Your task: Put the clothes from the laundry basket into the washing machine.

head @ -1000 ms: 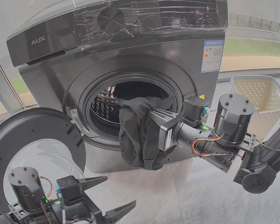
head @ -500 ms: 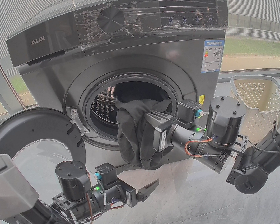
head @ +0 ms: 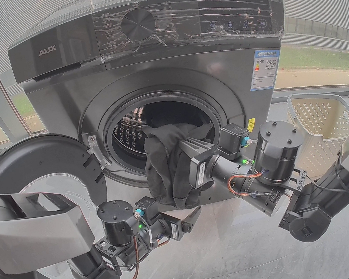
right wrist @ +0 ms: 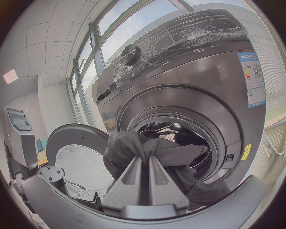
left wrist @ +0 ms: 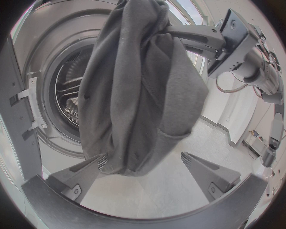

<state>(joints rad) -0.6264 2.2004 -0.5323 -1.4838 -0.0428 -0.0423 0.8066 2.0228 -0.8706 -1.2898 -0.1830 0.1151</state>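
Dark garment (head: 167, 165) hangs over the lower lip of the drum opening (head: 138, 130) of the washing machine (head: 151, 76). Its top is just inside the mouth, and most of its bulk droops outside down the front panel, stopping short of the floor (head: 226, 247). Its long axis runs roughly vertical. The right end effector (head: 184, 145) comes in from the right with its fingers pressed together, pinching a fold near the top of the cloth at the mouth. The left end effector (left wrist: 143, 156) sits low and near, just under the hanging end, with fingers spread and aimed at the bottom hem; whether one finger touches the cloth I cannot tell. The left arm is therefore nearer the loose lower part, which lies up and far from it, toward the opening. The door (head: 34, 164) is swung open to the left. The laundry basket (head: 333, 121) stands to the right of the machine, and no clothes are visible in it.
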